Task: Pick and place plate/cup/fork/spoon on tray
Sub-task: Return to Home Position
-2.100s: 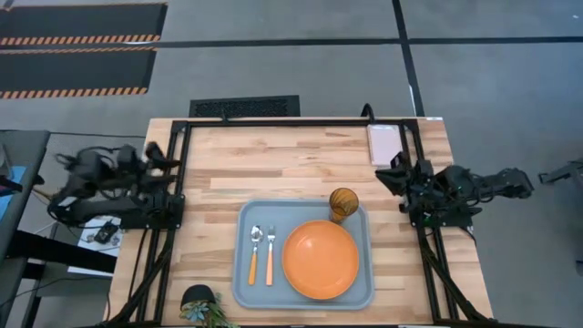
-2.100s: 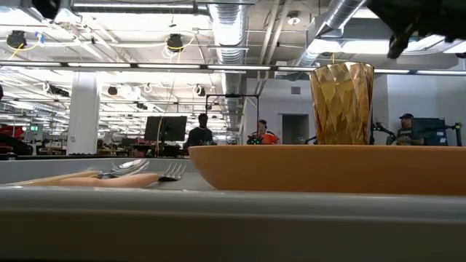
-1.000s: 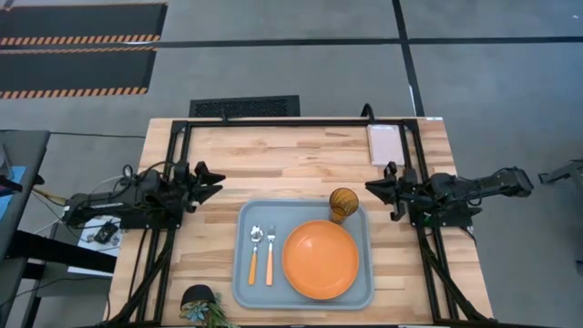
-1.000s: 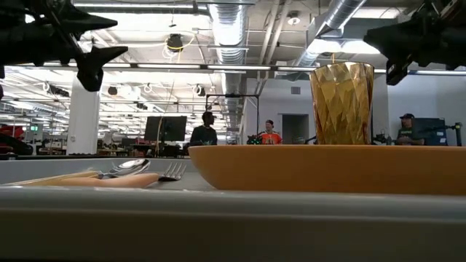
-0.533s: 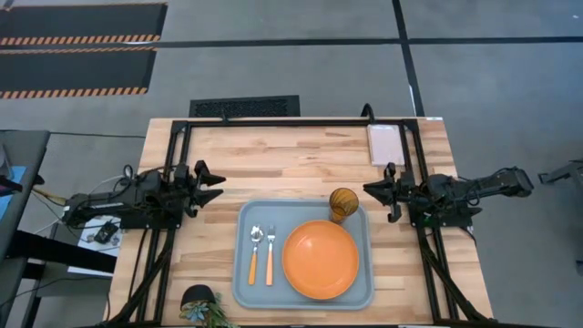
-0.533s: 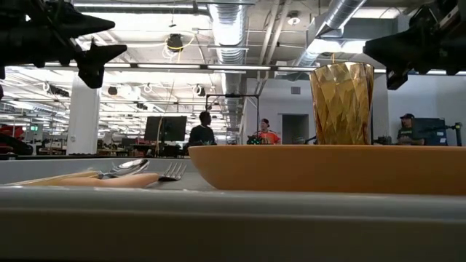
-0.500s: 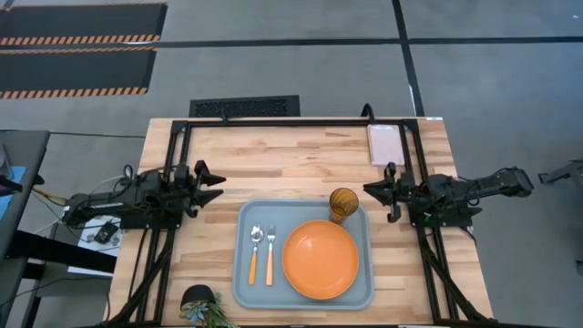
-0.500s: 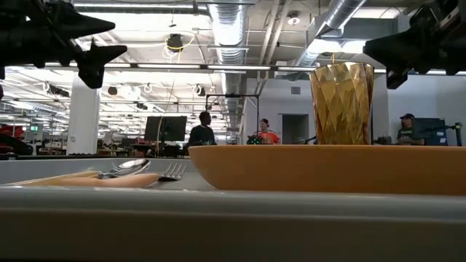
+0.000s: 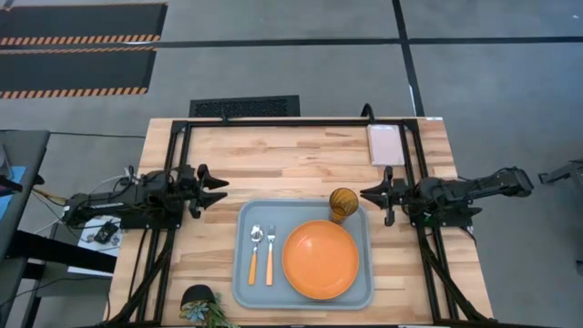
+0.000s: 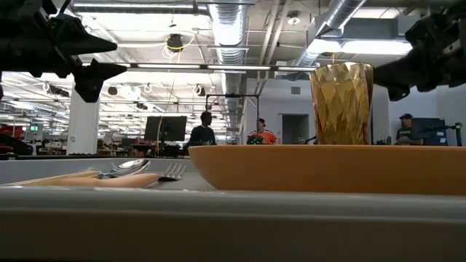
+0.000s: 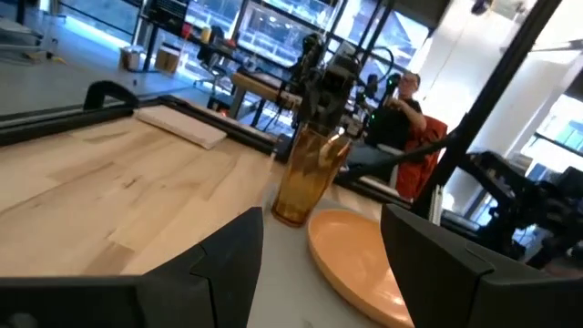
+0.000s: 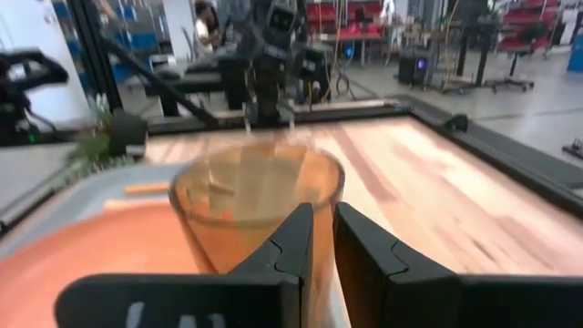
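Observation:
The pale grey-blue tray (image 9: 305, 211) lies at the table's near middle. On it rest the orange plate (image 9: 320, 259) on the right, and the spoon (image 9: 255, 253) and fork (image 9: 271, 253) side by side on the left, handles toward the near edge. The amber cup (image 9: 343, 202) stands upright in the tray's far right corner. My left gripper (image 9: 224, 189) hovers open, left of the tray. My right gripper (image 9: 363, 193) hovers just right of the cup, fingers slightly open, apart from it.
A pink pad (image 9: 383, 143) lies at the far right of the table. A potted plant (image 9: 200, 301) stands at the near edge, left of the tray. Black frame rails (image 9: 173, 164) run along both sides. People (image 10: 202, 131) stand far off in the room.
Both grippers have come down a good deal. My left gripper has crept toward the tray and my right gripper toward the cup. The things on the tray have stayed still.

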Robot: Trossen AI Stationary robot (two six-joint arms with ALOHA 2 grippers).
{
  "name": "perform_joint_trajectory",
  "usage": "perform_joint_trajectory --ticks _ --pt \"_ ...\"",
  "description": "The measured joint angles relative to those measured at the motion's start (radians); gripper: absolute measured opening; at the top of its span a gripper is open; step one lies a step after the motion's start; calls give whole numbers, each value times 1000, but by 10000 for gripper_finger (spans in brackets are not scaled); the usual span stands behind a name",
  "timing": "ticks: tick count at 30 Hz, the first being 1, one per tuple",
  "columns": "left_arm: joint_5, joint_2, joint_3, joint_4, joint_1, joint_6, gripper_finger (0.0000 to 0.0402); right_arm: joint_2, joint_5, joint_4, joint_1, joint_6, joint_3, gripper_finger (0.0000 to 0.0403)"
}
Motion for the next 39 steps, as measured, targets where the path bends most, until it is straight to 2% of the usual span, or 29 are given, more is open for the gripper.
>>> perform_joint_trajectory --ticks 9,39 --pt "-70 -1 0 1 0 -35 212 0 -11 -62 0 0 0 72" --pt "-86 0 0 -14 0 -36 212 0 -9 -72 0 1 0 72"
